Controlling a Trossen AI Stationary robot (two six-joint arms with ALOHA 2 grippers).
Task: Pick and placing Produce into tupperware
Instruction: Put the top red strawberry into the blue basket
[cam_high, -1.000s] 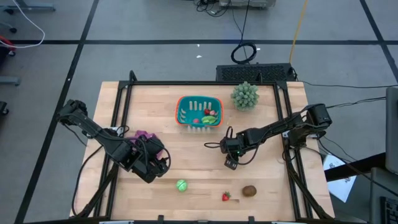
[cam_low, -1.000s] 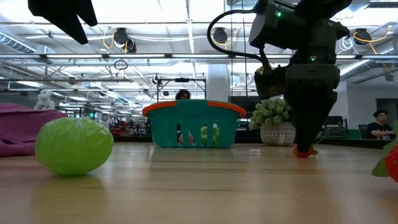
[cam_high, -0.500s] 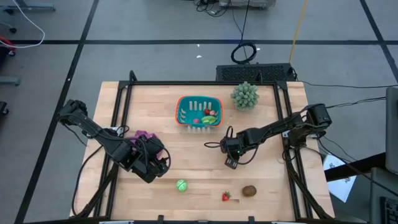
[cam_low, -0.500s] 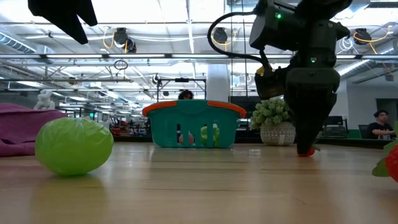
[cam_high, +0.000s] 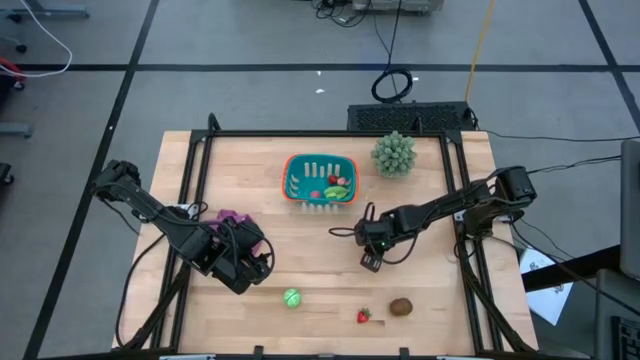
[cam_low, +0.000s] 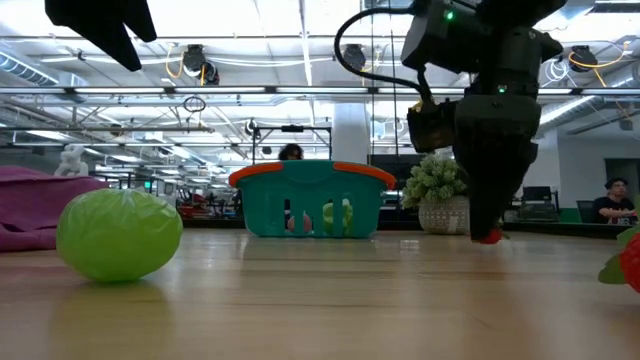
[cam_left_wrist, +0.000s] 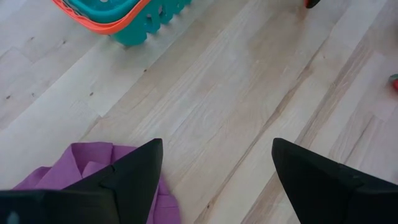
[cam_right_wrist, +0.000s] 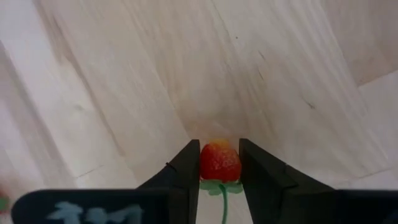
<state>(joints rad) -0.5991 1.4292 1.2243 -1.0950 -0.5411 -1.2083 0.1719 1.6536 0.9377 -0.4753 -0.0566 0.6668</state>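
Strawberry (cam_right_wrist: 219, 160) pinched between the fingers (cam_right_wrist: 183, 174) of the right end effector (cam_high: 371, 262), low over mid-bench (cam_high: 300, 250), stem down, so it can be lifted clear toward the teal tupperware (cam_high: 320, 180). That basket sits near the bench's far edge and already holds a few pieces. Left end effector (cam_high: 250, 272) waits with fingers wide beside the purple cloth (cam_high: 232, 218), out of the way. Green piece (cam_high: 291, 297), second strawberry (cam_high: 364, 316) and brown kiwi (cam_high: 401, 306) lie along the near edge, likely later picks.
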